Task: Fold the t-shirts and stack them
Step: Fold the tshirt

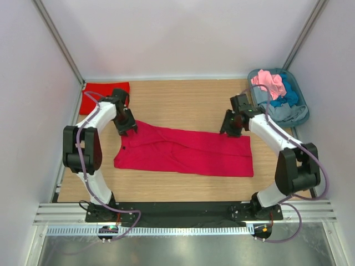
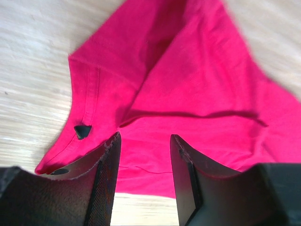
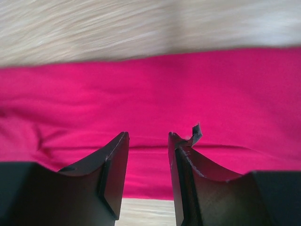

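Crimson t-shirt (image 1: 186,152), one, folded lengthwise mid-table, long axis nine to three o'clock. We find the left gripper (image 1: 128,128) at its ten o'clock corner and the right gripper (image 1: 228,131) at two, equally near. Both jaws parted, nothing held.

This looks like a robot lab, not a home. A left arm (image 1: 91,144) and a right arm (image 1: 277,141), both robot arms, are bolted to a black plate (image 1: 183,209) at the edge of a wooden table (image 1: 188,105). Shiny metal rails (image 1: 55,213) run along the front. Plain white walls (image 1: 183,39) close the table in like a booth. Purple cables (image 1: 83,130) hang off the arms (the way wires do on machines). The only homey things are a red shirt (image 1: 188,152), a folded red cloth and a tub (image 1: 304,105) of clothes.
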Motion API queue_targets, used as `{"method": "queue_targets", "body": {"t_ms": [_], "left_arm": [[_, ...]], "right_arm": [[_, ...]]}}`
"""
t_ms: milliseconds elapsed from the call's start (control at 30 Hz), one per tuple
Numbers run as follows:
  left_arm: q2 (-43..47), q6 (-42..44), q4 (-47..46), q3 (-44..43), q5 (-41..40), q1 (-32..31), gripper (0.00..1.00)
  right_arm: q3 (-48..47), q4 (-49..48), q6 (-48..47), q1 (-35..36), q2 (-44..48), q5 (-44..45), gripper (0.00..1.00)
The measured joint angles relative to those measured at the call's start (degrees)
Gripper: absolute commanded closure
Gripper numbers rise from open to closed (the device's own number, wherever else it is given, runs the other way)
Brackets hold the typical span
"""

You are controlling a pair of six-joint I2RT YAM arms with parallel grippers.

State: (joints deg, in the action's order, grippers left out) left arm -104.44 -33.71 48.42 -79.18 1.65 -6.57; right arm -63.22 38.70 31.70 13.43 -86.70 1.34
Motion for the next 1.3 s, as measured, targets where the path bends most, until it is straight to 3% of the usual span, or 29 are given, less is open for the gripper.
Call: {"method": "queue_targets", "body": {"t_ms": [367, 667, 1100, 1300], "left_arm": [[-1.5, 3.0, -1.5, 4.3, 3.6, 0.1, 0.53], [-2.0, 6.3, -3.5, 6.2, 4.2, 0.2, 0.53], [-0.2, 10.9, -7.9, 10.3, 10.4, 3.1, 0.5], [-0.2, 11.8, -8.6, 10.2, 11.1, 3.1, 0.51]], "right_arm": [[-18.7, -10.0, -3.0, 14.6, -22.1, -18.3, 0.53], [-30.7, -14.1, -3.5, 21.3, -33.6, -23.8, 0.53], [-38.6, -16.4, -3.5, 26.0, -43.6, -25.2, 0.54], [-39.6, -16.6, -3.8, 26.5, -44.6, -24.9, 0.73]]}}
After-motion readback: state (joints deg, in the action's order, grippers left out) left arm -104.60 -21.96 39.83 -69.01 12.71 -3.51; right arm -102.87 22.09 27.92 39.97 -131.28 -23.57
